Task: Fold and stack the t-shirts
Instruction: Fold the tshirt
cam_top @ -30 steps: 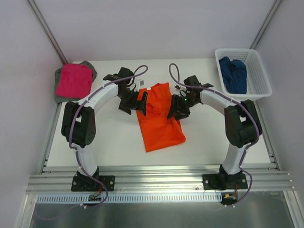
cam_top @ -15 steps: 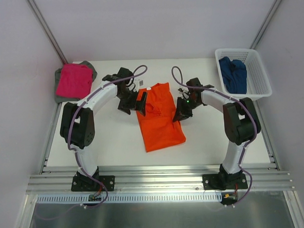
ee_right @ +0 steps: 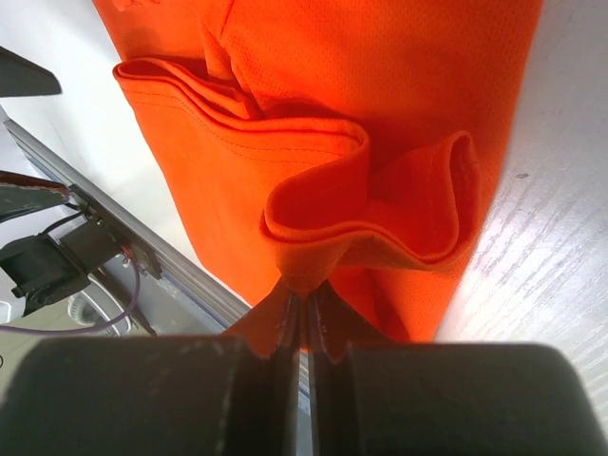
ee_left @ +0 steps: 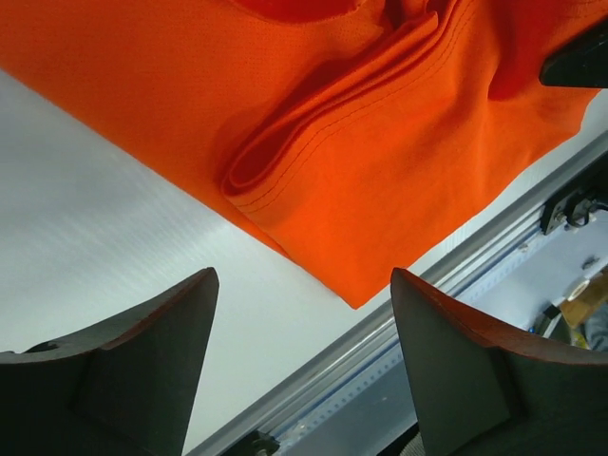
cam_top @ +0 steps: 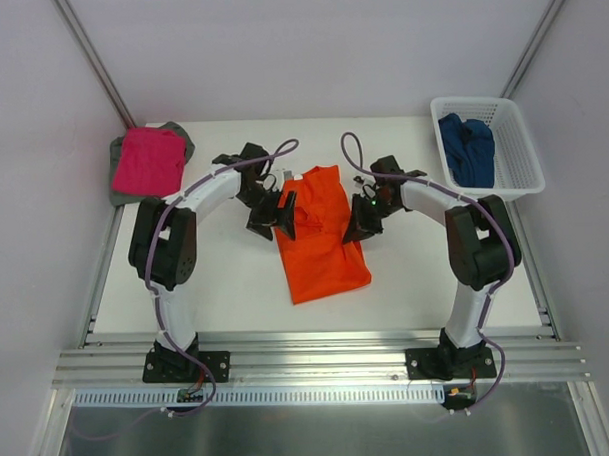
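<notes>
A white table (cam_top: pixel 226 281) carries the scene, with the bright orange t-shirt (cam_top: pixel 320 252) spread near its middle, collar toward the far edge and hem toward the arms' bases. The shirt lies as a long, narrow shape tilted slightly to the left, and its upper part is rumpled where cloth is doubled over the body. The left wrist view shows a stitched edge lying in stacked layers on the flat orange cloth. The right wrist view shows a loose loop of fabric bunched up at the shirt's side.

At the far right corner stands a white lattice basket (cam_top: pixel 503 189) with the dark blue t-shirt (cam_top: pixel 467 150) crumpled inside. At the far left corner the magenta pink t-shirt (cam_top: pixel 147 161) lies folded on top of the grey t-shirt (cam_top: pixel 116 183), which shows only as a rim around it.

The left gripper (cam_top: pixel 284 217) sits at the orange shirt's left edge about halfway down its length. Its jaws stand well apart with nothing between them, over bare table just beside the layered fold. The right gripper (cam_top: pixel 352 226) is at the shirt's right edge, its jaws pressed together on a pinch of orange cloth below the bunched loop.
</notes>
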Available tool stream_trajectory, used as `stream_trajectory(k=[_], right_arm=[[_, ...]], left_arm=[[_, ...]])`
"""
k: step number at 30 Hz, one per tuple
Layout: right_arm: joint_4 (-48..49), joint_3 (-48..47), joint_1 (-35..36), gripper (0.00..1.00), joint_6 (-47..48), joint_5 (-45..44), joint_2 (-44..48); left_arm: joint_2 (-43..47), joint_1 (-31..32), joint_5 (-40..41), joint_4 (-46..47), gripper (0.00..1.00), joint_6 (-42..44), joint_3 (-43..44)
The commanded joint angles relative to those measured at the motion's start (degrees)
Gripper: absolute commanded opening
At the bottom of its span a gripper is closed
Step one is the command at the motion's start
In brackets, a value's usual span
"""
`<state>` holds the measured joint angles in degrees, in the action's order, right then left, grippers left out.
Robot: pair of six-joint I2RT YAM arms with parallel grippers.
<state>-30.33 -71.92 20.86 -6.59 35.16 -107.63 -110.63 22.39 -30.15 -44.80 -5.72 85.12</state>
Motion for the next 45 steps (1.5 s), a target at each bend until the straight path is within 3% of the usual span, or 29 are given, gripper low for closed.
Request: stream_trajectory(k=[1, 6, 24, 45], right_arm=[[0.4, 0.0, -0.6, 0.0, -0.3, 0.9, 3.3], [-0.3, 0.4, -1.3, 0.01, 0.1, 0.3, 3.8], [0.0, 0.4, -2.3, 0.01, -0.4, -0.1, 3.5], [0.6, -2.1, -2.4, 0.01, -1.5, 0.8, 0.7]], left_arm=[[-1.6, -0.4, -5.1, 0.0, 0.73, -1.0, 0.9], [-4.2, -0.4, -7.2, 0.1, 0.68, -1.8, 2.6], [-9.1, -0.4, -8.9, 0.1, 0.67, -3.1, 5.5], [-4.1, -0.9, -6.9, 0.5, 0.66, -3.0, -0.7]])
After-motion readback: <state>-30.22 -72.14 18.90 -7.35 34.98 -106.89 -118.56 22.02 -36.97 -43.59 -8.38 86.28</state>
